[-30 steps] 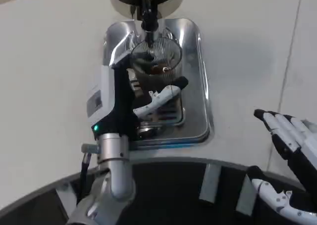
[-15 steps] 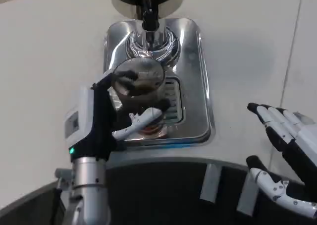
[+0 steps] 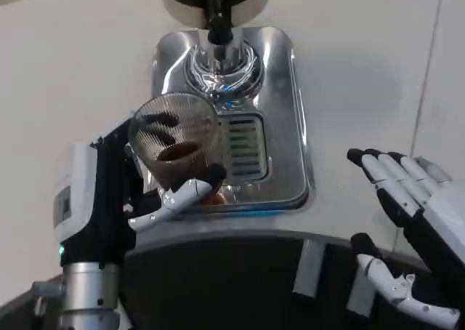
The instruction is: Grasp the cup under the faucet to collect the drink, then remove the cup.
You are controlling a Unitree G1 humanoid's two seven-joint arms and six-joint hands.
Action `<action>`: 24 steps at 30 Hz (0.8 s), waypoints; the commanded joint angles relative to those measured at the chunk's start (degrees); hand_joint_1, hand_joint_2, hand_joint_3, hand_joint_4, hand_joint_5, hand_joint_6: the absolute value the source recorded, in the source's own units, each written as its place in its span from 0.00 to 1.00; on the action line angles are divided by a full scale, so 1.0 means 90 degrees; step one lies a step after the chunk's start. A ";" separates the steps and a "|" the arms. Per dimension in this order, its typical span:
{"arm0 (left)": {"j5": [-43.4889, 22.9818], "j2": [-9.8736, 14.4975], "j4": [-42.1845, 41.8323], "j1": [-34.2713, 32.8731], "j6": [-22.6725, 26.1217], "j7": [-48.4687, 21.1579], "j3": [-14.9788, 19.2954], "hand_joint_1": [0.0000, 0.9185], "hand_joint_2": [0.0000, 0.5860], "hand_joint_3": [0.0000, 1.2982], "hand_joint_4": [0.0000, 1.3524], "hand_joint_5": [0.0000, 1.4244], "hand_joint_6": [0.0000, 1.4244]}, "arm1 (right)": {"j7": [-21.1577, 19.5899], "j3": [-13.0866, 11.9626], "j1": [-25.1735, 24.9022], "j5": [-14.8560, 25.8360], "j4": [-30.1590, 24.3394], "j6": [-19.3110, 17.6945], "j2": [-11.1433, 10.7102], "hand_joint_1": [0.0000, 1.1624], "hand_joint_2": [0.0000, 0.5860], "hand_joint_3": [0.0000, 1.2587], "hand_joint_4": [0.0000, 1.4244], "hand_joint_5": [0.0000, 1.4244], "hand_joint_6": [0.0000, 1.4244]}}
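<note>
White table [image 3: 65, 75] carries a steel drip tray [image 3: 287, 126] under the faucet [image 3: 218, 25]; left hand [image 3: 123, 199] grips the cup [image 3: 174, 141] at the tray's left edge, right hand [image 3: 407, 206] spread, holding nothing

The cup [image 3: 174, 141] is held by the left hand [image 3: 109, 199] over the drip tray's [image 3: 287, 126] left edge, before the faucet [image 3: 218, 25].

No legible text, labels or numbers anywhere.
</note>
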 commanded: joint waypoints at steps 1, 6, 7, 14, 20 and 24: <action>-0.0010 0.0040 -0.0593 0.0294 -0.0291 -0.0112 0.0118 0.77 0.07 0.94 0.85 0.94 1.00 | -0.0402 -0.0040 0.0129 0.0060 0.0233 -0.0345 -0.0024 0.19 0.97 0.00 0.00 0.00 0.00; 0.0009 0.0163 -0.1031 0.0671 -0.0469 -0.0386 0.0234 0.77 0.07 0.94 0.84 0.94 1.00 | -0.0724 -0.0111 0.0347 0.0115 0.0321 -0.0647 -0.0002 0.12 0.97 0.00 0.00 0.00 0.00; 0.0005 0.0193 -0.1121 0.0767 -0.0507 -0.0446 0.0274 0.77 0.07 0.94 0.84 0.94 1.00 | -0.0795 -0.0127 0.0420 0.0117 0.0321 -0.0723 0.0005 0.08 0.98 0.00 0.00 0.00 0.00; -0.0039 0.0271 -0.1694 0.1314 -0.0763 -0.0748 0.0439 0.76 0.07 0.94 0.84 0.94 1.00 | -0.1134 -0.0209 0.0841 0.0054 0.0309 -0.1151 0.0001 0.02 0.96 0.00 0.00 0.00 0.00; -0.0087 0.0265 -0.2111 0.1683 -0.1025 -0.1002 0.0508 0.76 0.08 0.94 0.84 0.94 1.00 | -0.1183 -0.0315 0.0978 0.0152 0.0123 -0.1441 -0.0031 0.01 0.95 0.00 0.00 0.00 0.00; -0.0139 0.0262 -0.2227 0.1810 -0.1205 -0.1130 0.0578 0.76 0.08 0.94 0.84 0.94 1.00 | -0.1157 -0.0471 0.1052 0.0237 0.0036 -0.1704 -0.0108 0.01 0.95 0.00 0.00 0.00 0.00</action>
